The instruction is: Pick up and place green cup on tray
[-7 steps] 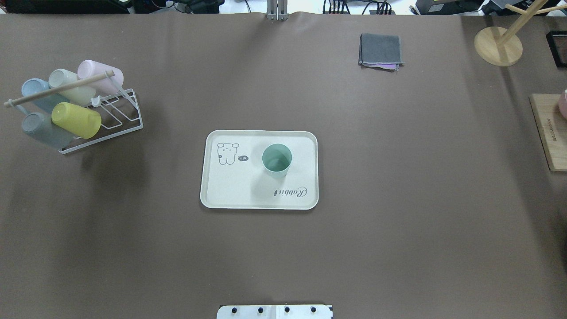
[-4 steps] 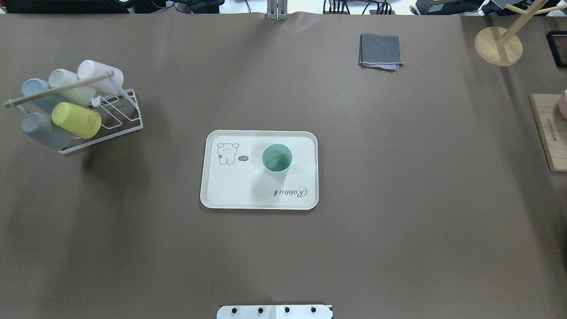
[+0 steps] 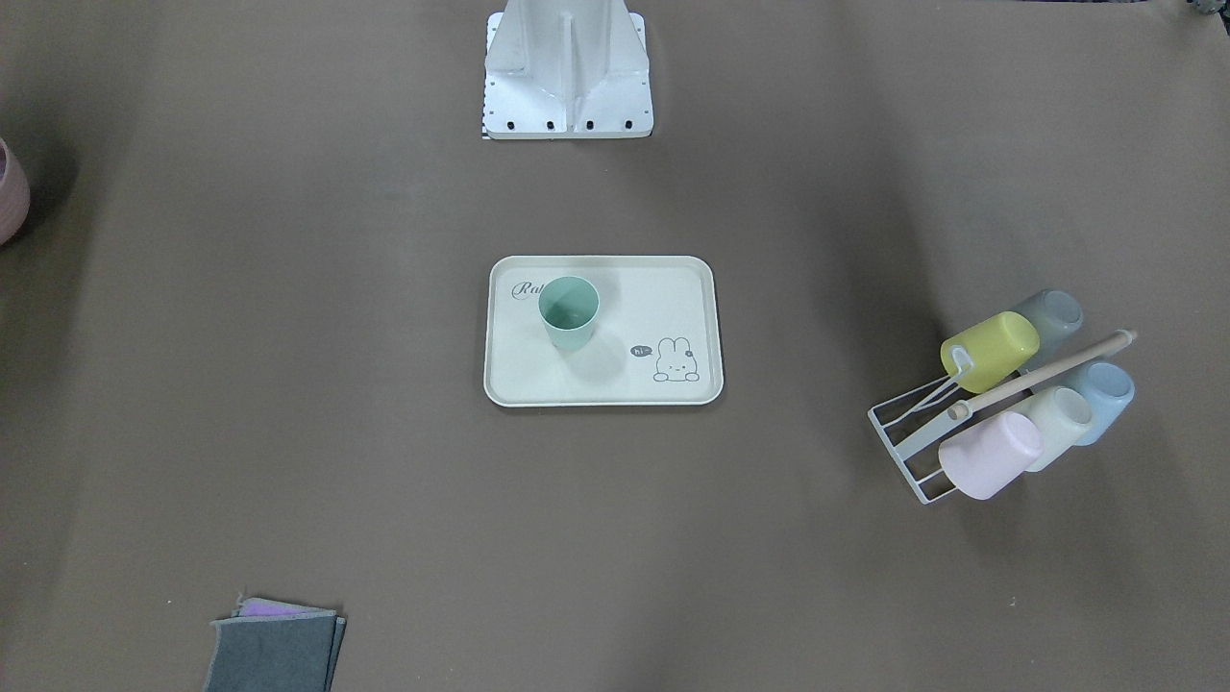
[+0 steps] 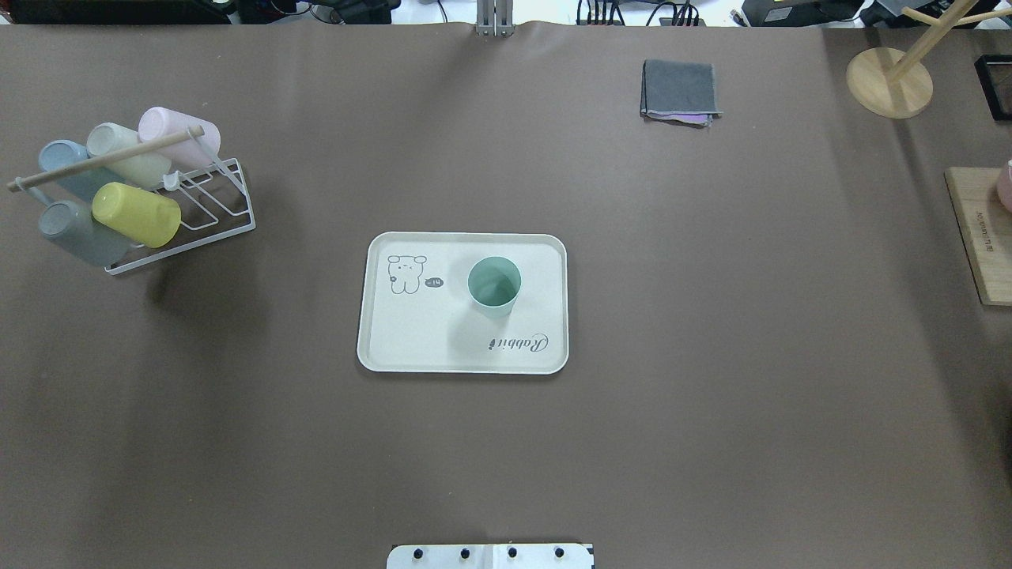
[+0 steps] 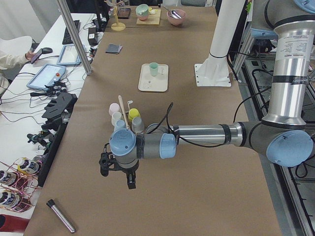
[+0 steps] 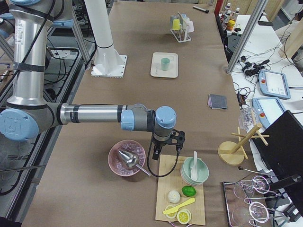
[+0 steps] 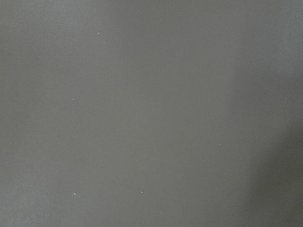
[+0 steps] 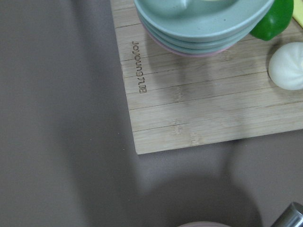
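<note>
The green cup (image 4: 494,286) stands upright on the cream tray (image 4: 411,340) at the table's middle, near the "Rabbit" script; it also shows in the front-facing view (image 3: 569,312) on the tray (image 3: 615,384). No gripper is near it. My left gripper (image 5: 118,172) shows only in the exterior left view, far past the cup rack, over bare table; it is open. My right gripper (image 6: 165,149) shows only in the exterior right view, by a wooden board; it is open.
A white wire rack (image 4: 182,221) holds several pastel cups, among them a yellow one (image 4: 136,213). A folded grey cloth (image 4: 680,91) lies at the far right. A wooden board (image 8: 199,109) carries stacked bowls (image 8: 203,23). A pink bowl (image 6: 125,158) sits beside it.
</note>
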`<state>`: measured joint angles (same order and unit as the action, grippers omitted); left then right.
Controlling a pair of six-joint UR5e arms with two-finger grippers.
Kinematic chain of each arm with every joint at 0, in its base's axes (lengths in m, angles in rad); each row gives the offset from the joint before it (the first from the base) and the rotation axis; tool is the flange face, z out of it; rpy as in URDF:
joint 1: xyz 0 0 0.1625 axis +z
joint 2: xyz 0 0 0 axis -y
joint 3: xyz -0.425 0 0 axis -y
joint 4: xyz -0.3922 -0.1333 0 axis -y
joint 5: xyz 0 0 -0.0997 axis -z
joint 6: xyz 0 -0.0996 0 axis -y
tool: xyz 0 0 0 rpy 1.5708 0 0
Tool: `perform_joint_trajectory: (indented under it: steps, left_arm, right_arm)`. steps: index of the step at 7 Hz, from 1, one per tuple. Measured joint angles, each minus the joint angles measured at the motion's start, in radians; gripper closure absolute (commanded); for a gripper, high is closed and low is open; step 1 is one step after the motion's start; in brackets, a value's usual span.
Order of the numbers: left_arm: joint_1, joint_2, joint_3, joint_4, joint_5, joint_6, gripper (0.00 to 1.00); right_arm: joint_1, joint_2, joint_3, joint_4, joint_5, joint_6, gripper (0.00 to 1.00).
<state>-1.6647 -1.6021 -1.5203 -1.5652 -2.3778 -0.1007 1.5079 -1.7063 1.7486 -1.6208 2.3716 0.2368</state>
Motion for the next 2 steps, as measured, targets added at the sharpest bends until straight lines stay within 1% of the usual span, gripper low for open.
perform_joint_trajectory:
  steps: [2]
  left_arm:
    - [0.000,-0.004,-0.005,0.000,0.003,-0.002,0.02]
  right_arm:
    - [0.000,0.001,0.000,-0.001,0.001,-0.001,0.00]
